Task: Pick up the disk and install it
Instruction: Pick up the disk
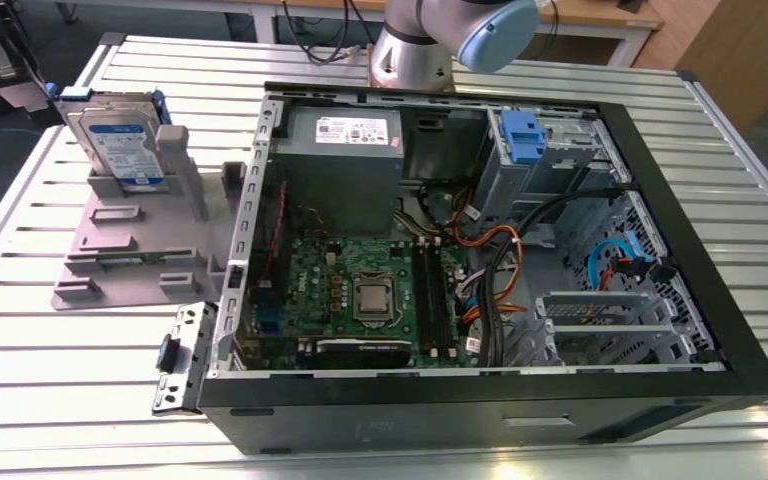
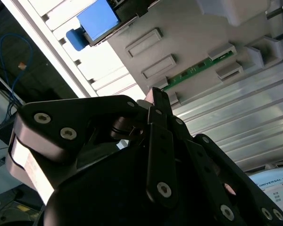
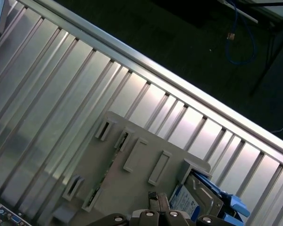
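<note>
Well, the disk (image 3: 201, 201) stands upright — closed fingers (image 3: 156, 203) hover nearby.

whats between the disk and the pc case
In the exterior view the disk sits in a grey stand. An upright post of that stand rises between the disk and the computer case.

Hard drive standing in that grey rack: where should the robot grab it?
By its exposed top edge, coming straight down from above. The hard drive stands on edge in the grey stand, whose posts flank its lower part; the top looks freest.
</note>
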Robot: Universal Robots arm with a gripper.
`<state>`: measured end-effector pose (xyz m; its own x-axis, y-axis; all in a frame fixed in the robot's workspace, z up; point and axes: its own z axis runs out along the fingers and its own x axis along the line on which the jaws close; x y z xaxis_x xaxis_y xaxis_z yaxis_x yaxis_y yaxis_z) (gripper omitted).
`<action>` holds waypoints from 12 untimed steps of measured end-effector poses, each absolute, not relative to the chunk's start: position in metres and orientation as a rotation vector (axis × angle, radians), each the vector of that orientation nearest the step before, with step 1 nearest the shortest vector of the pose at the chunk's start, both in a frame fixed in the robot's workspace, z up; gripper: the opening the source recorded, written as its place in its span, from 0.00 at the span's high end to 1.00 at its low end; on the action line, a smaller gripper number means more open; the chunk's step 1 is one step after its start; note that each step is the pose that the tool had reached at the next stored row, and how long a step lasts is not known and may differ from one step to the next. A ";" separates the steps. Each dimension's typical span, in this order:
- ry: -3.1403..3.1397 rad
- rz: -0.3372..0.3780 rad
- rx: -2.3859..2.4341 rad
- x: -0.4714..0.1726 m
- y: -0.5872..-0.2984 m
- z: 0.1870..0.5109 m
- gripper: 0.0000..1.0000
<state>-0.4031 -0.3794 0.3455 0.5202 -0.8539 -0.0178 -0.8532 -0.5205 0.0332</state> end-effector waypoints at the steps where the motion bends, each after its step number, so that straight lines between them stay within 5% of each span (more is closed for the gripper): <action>1: -1.524 -0.050 2.723 -0.403 -0.379 0.345 0.90; 12: -1.479 -0.049 2.748 -0.403 -0.379 0.345 0.90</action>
